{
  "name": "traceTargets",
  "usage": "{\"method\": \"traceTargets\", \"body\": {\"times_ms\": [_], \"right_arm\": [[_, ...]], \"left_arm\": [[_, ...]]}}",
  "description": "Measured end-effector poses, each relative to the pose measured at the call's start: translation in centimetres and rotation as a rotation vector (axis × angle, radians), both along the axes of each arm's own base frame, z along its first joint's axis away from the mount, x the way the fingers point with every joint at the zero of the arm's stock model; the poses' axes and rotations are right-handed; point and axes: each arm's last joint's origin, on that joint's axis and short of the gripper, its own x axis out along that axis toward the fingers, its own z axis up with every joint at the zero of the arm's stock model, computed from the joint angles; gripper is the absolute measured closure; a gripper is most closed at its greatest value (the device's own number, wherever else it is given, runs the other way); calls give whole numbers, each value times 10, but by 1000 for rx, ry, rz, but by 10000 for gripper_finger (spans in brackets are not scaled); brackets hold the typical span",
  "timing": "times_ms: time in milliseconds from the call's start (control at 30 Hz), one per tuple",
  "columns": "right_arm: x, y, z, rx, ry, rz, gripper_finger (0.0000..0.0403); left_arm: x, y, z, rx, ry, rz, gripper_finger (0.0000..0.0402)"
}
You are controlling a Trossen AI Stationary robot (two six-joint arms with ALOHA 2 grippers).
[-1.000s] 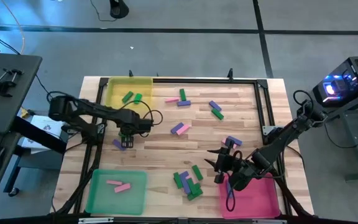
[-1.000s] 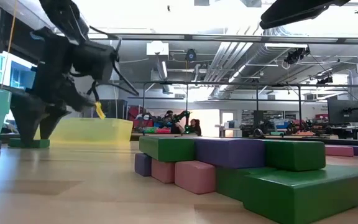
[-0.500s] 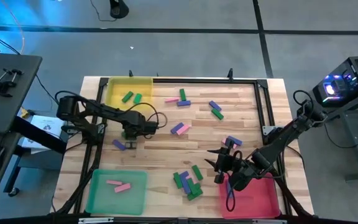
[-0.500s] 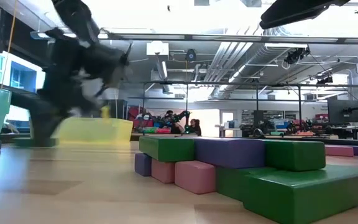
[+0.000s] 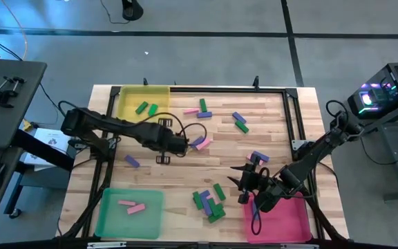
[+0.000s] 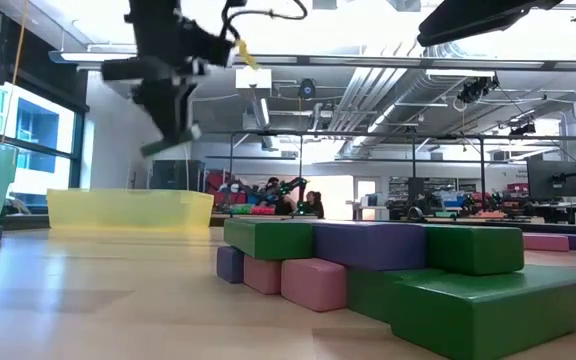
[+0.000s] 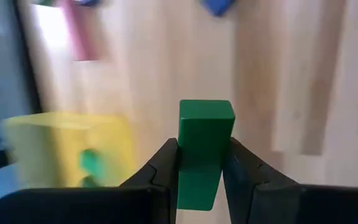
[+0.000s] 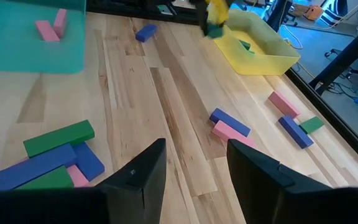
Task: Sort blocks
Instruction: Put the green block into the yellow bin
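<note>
The left gripper (image 7: 202, 163) pinches a green block (image 7: 204, 146) between its fingers, hovering above the table (image 5: 185, 173) near its middle, just beside a pink and purple pair (image 5: 199, 143). The right gripper (image 8: 191, 162) waits spread apart, holding nothing, over the near right beside the pink-red tray (image 5: 285, 220). The yellow tray (image 5: 131, 97) holds two green blocks (image 5: 146, 108); the green tray (image 5: 112, 218) holds two pink blocks (image 5: 133, 205). Other blocks lie scattered, with a cluster (image 5: 209, 200) at the near edge.
</note>
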Motion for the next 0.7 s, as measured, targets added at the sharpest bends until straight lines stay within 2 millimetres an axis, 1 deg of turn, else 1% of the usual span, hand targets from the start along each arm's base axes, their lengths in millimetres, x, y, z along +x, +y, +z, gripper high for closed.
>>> {"method": "traceTargets", "body": {"times_ms": [100, 167, 233, 300, 367, 467, 533, 600, 700], "right_arm": [[0, 0, 0, 0, 0, 0, 249], [0, 0, 0, 1, -1, 0, 249], [0, 0, 0, 1, 0, 0, 249], [0, 0, 0, 1, 0, 0, 249], [0, 0, 0, 1, 0, 0, 249], [0, 0, 0, 1, 0, -1, 249], [0, 0, 0, 4, 0, -2, 249], [0, 0, 0, 3, 0, -2, 249], [0, 0, 0, -1, 3, 0, 249]], "left_arm": [[4, 15, 18, 70, -16, 20, 337], [4, 32, 27, 88, -13, 56, 339], [2, 55, 28, 86, 5, 99, 339], [-2, 82, 24, 63, 37, 135, 339], [-12, 113, 16, 17, 78, 171, 338], [-33, 157, 5, -21, 128, 283, 338], [-49, 183, 0, -40, 133, 380, 337], [-62, 202, -6, -78, 107, 449, 337], [-78, 220, -16, -162, 56, 519, 336]]}}
